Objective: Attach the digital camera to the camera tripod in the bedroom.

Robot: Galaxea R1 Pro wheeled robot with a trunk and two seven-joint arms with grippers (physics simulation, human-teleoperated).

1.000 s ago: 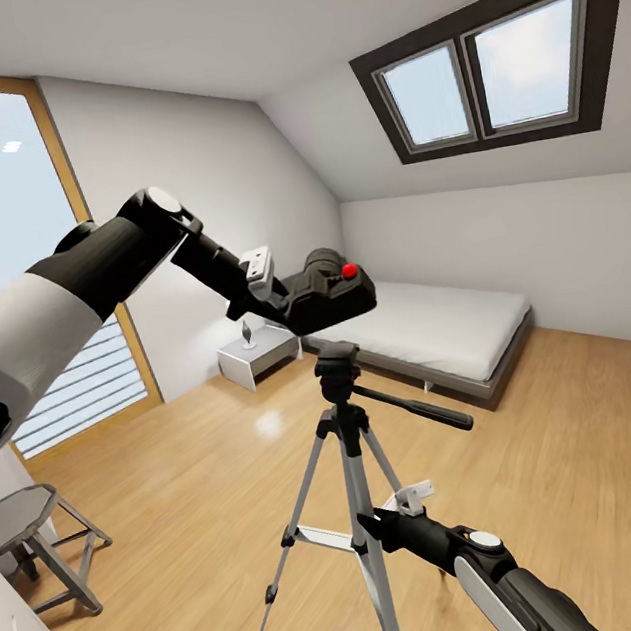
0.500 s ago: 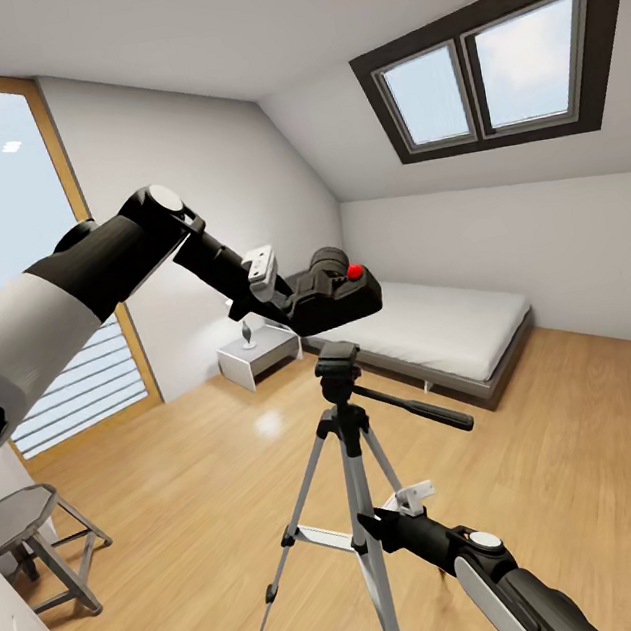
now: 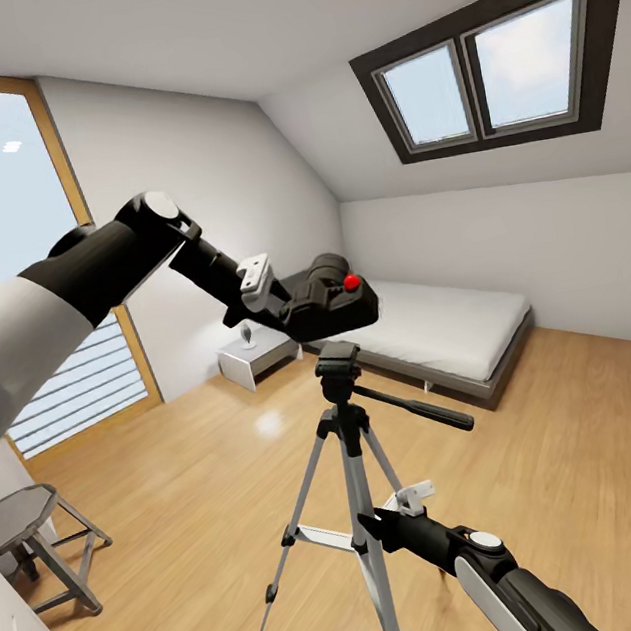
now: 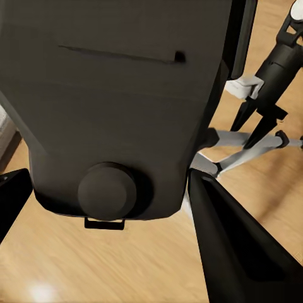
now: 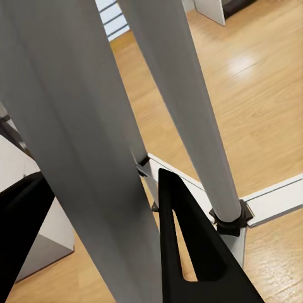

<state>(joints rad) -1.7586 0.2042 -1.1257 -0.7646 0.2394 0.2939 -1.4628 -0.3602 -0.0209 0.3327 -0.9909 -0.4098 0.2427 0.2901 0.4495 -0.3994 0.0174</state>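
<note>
Left gripper (image 3: pixel 295 310) is clamped on the digital camera (image 3: pixel 329 305), held tilted just above the black head of the camera tripod (image 3: pixel 346 422), not touching it. Right gripper (image 5: pixel 104 243) is seen with its fingers (image 5: pixel 189 252) astride a silver tripod leg, low down; whether they press it cannot be told.

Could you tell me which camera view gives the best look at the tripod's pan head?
The head view: the pan head stands whole there, just under the camera, with its handle. The left wrist view catches the tripod's lower braces, the right wrist view its legs.
</note>
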